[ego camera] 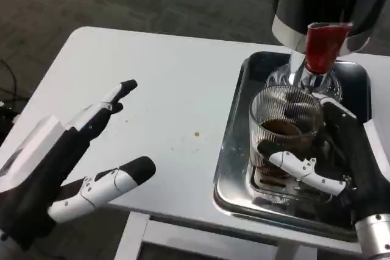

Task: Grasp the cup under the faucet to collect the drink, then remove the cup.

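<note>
**Cup held under faucet, filling**

Our right hand [332, 162] has its fingers [301, 167] wrapped around the ribbed glass cup [285, 129], keeping it above the metal tray [234, 168] below the red faucet [321, 47] to catch the drink. Our left hand [79, 162] waits with fingers spread over the tabletop [164, 89].

Single head view, looking steeply down from above the robot, close over the white table [164, 89], tray [234, 168] at right

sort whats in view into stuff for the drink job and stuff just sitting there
For the job:
cup, ribbed glass, some dark drink in it
faucet, red, above the cup
right hand, gripping the cup
tray under the cup

Just there:
left hand, open over the table
small brown spot on the table
</note>
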Controlling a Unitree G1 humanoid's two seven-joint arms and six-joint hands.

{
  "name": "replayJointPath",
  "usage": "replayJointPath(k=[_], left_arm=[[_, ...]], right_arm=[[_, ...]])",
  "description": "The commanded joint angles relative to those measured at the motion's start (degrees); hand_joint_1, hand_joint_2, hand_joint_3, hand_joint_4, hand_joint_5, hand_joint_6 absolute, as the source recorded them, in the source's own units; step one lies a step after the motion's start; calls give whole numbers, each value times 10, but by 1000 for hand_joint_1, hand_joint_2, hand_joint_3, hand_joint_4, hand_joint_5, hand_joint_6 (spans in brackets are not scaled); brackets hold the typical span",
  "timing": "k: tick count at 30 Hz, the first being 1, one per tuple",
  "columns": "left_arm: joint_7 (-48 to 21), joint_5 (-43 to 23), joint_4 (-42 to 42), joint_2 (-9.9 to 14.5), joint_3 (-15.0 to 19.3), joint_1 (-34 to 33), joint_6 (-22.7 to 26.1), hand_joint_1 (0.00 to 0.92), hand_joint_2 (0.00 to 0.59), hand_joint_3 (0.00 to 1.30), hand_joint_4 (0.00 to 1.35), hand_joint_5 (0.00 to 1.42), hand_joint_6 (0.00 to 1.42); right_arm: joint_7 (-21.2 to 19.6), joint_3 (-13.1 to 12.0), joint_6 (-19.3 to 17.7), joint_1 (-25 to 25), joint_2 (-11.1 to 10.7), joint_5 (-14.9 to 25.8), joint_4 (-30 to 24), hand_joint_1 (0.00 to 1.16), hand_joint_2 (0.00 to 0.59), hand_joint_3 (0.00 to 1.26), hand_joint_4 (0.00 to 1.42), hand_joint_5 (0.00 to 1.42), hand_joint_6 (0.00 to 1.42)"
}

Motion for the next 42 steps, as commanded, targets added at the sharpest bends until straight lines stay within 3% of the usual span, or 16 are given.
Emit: replayJointPath(k=[1,25,42], left_arm=[[-2,-1,5,8,8,9,-10,0,61,59,35,89,28],[-4,-2,5,6,9,14,-13,0,61,59,35,93,28],[-4,-3,-2,6,9,17,-12,0,62,59,35,101,28]], right_arm=[[0,8,-1,5,4,-2,18,748,157,440,509,579,514],[-55,9,-26,17,15,-27,9,816,162,547,601,756,761],[-71,11,-35,34,21,-51,-22,821,163,567,627,786,789]])
